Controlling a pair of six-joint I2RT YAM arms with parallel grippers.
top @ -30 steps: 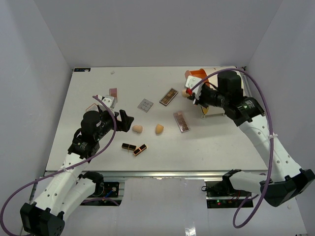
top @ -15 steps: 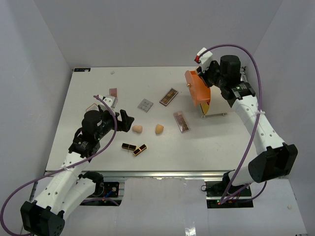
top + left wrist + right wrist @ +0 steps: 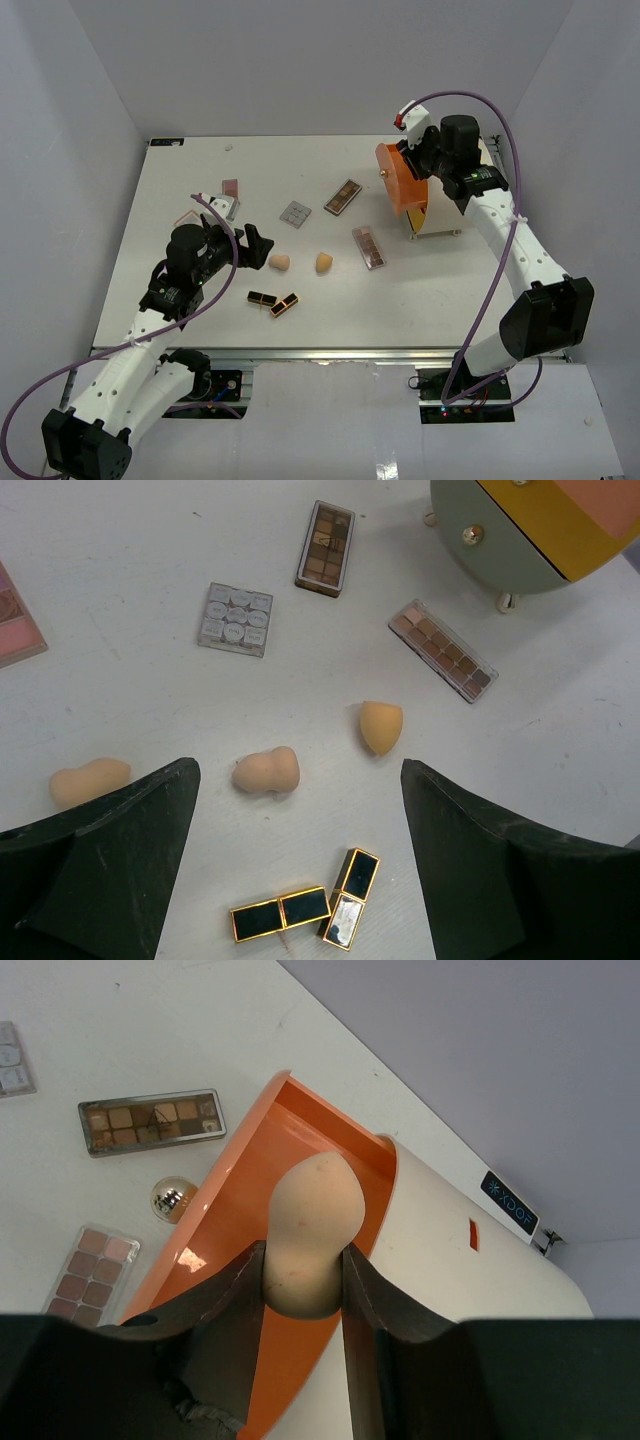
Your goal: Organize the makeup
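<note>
Lowered since a second ago, the right claw (image 3: 303,1265) is clamped on a sponge (image 3: 315,1210); released off-centre, it could be bounced off the orange drawer (image 3: 240,1225) beneath.

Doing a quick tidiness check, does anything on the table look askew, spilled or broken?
Nothing spilled or broken. The lipstick tubes lie on their sides at an angle to each other, and the palettes point different ways. The container's orange front hangs open, with a sponge in the right gripper over it.
</note>
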